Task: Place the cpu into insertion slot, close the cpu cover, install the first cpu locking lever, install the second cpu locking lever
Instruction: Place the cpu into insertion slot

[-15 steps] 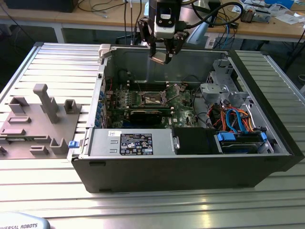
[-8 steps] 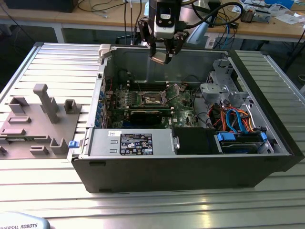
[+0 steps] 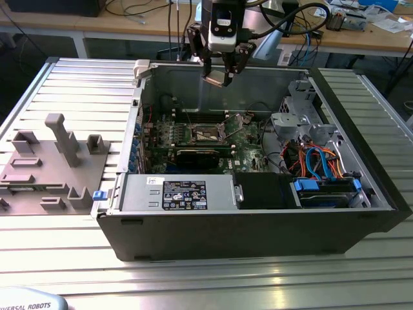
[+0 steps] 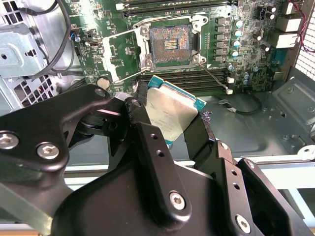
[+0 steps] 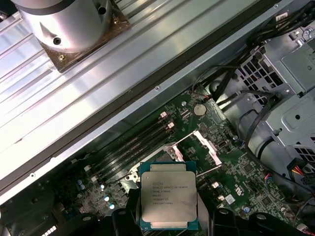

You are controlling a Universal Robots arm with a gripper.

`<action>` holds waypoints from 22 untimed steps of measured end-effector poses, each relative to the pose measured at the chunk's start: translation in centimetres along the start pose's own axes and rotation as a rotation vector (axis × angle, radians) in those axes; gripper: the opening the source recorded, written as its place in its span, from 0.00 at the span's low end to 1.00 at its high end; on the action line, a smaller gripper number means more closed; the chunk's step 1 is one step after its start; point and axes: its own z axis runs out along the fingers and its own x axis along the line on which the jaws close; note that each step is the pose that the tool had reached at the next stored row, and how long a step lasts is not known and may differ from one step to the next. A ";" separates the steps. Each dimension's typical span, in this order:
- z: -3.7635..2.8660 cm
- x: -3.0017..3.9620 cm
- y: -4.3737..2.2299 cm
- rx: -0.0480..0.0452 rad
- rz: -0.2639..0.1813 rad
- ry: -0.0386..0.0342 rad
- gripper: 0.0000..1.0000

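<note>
1. Gripper (image 3: 222, 72) is pinching the cpu (image 4: 172, 115) by two edges, hovering well above the uncovered insertion slot (image 4: 171, 44).
2. Any twist in that grip is threatening a crooked landing and bent pins.

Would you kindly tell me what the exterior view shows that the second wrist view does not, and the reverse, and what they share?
The exterior view adds the whole black computer case, a grey fixture tray at the exterior view's left, and blue cables. The second wrist view adds the bare contact field of the insertion slot, which lies uncovered. Shared: the gripper shut on the cpu, held above the green motherboard.
</note>
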 end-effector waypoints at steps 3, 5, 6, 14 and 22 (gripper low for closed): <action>0.00 0.00 0.00 0.0000 0.001 -0.0001 0.54; 0.00 0.00 0.00 0.0000 0.002 -0.0002 0.54; 0.00 0.00 0.00 -0.0001 0.003 -0.0003 0.54; 0.00 0.00 0.00 -0.0002 0.007 -0.0006 0.54; 0.00 0.00 0.00 -0.0002 0.011 -0.0010 0.54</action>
